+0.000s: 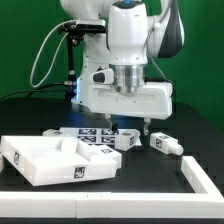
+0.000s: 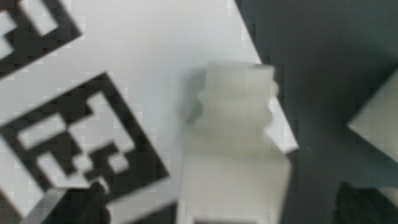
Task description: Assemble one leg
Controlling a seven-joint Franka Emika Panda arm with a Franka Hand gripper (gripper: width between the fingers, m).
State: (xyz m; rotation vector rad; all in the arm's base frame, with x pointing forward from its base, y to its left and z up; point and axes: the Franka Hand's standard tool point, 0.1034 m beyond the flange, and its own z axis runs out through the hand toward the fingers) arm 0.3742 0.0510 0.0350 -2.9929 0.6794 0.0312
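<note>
Gripper (image 1: pixel 133 126) of a Franka Panda arm hangs low over the middle of the black counter (image 1: pixel 190 125), jaws spread wide and holding nothing, with 1 leg (image 1: pixel 127 141) lying on its side directly beneath. The wrist view suggests why the arm is placed so: the leg (image 2: pixel 231 140) runs lengthwise through the gap between the fingers. It lies along the edge of the marker board (image 2: pixel 89 100), where white card gives way to dark counter, so a straight drop and a squeeze across the peg's narrow body looks like the intended pick. A 2nd leg (image 1: pixel 165 145) lies near it toward the exterior view's right, not touching. It may be the pale shape at the rim of the wrist view, though that is too blurred to confirm. The square tabletop (image 1: pixel 45 170), raised rim upward, sits toward the counter's corner at the exterior view's left, closest to that camera and well apart from the gripper; its corner holes cannot be made out. A long white bar (image 1: pixel 205 182) borders the counter edge nearest the exterior camera and turns up the exterior view's right side. Nothing lies between the fingers and the peg. The likeliest hazards appear to be the neighbouring leg and the board's lip catching 1 fingertip as the jaws close.
</note>
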